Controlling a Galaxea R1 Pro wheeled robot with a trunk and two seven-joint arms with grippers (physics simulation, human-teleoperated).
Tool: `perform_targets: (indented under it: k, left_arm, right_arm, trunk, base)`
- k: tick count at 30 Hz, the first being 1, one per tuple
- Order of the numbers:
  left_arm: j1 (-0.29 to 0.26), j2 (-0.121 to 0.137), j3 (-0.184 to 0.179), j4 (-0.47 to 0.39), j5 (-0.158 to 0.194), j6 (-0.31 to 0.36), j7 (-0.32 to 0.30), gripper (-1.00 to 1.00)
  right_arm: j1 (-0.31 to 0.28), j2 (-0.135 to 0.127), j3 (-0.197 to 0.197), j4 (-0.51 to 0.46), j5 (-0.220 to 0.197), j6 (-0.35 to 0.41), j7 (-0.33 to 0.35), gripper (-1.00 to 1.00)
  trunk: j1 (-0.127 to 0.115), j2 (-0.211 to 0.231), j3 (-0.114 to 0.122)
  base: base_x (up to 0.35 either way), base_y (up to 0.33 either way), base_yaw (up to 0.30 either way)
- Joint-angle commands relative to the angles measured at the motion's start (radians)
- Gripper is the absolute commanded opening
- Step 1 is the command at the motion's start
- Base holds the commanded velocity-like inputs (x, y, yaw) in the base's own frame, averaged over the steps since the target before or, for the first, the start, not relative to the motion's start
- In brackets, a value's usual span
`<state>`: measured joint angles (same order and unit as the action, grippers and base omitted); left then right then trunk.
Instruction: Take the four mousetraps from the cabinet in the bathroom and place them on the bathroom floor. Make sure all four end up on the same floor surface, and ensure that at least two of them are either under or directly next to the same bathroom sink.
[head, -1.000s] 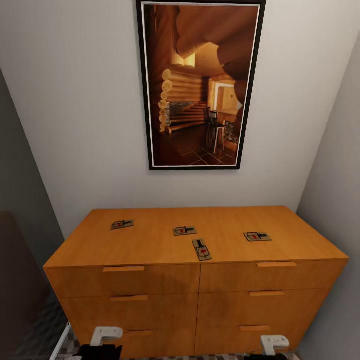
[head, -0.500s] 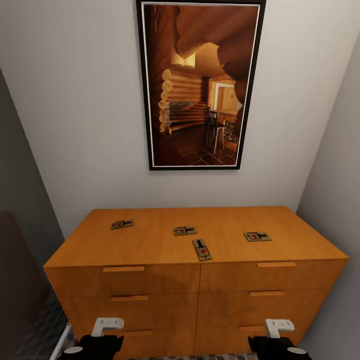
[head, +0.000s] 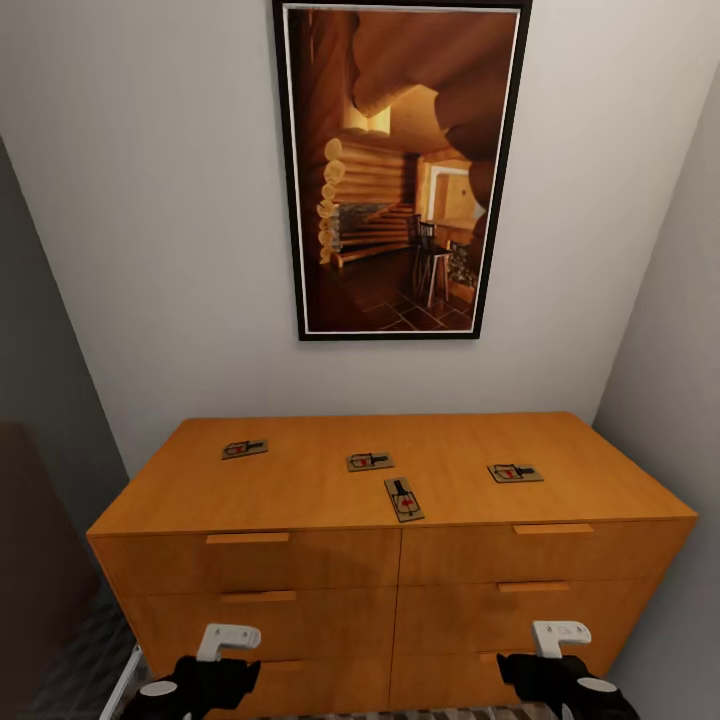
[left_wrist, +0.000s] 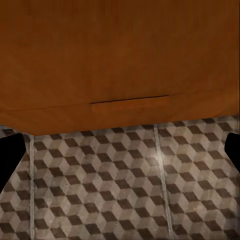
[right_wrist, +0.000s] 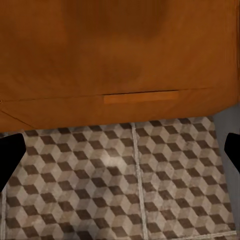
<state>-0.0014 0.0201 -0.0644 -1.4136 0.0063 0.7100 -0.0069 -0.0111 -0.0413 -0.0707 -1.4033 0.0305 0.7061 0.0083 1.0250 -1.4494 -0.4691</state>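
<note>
Four small flat tan-brown wooden mousetraps lie on the top of the orange wooden dresser (head: 300, 490) in front of me, beneath a dark-framed picture of a log-cabin interior (head: 400, 170) on the pale wall. One mousetrap (head: 244, 449) lies toward the dresser's left, one (head: 369, 461) near the middle, one (head: 404, 499) just in front of that, close to the front edge, and one (head: 515, 473) toward the right. All four sit apart from each other. My left gripper (head: 225, 640) and my right gripper (head: 560, 636) hang low before the bottom drawers, well below the traps. Both are released, fingers spread wide with nothing between them, over the brown, beige and cream cube-patterned floor tiles (left_wrist: 120, 185).
</note>
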Motion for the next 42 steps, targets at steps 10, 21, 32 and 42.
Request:
perform_targets:
  k: [10,21,32,42]
  left_arm:
    - [0.0,-0.002,-0.083,-0.063,0.0,0.063,0.0,1.0]
    - [0.0,-0.012,-0.099,-0.081,0.0,0.085,0.001,1.0]
    - [0.0,-0.014,-0.101,-0.082,-0.001,0.097,0.001,1.0]
    - [0.0,-0.014,-0.1,-0.083,-0.002,0.105,0.004,1.0]
  right_arm:
    - [0.001,-0.015,-0.038,-0.083,0.003,0.057,0.003,1.0]
    - [0.002,-0.022,-0.073,-0.11,0.003,0.082,0.008,1.0]
    - [0.002,-0.023,-0.077,-0.113,0.004,0.085,0.008,1.0]
    - [0.002,-0.023,-0.071,-0.114,0.005,0.086,0.009,1.0]
  trunk:
    - [0.0,-0.001,-0.001]
    - [0.0,-0.001,-0.001]
    - [0.0,-0.001,-0.001]
    - [0.0,-0.001,-0.001]
  base:
    - [0.0,0.0,0.0]
    - [0.0,0.0,0.0]
    - [0.0,0.0,0.0]
    - [-0.114,0.0,0.0]
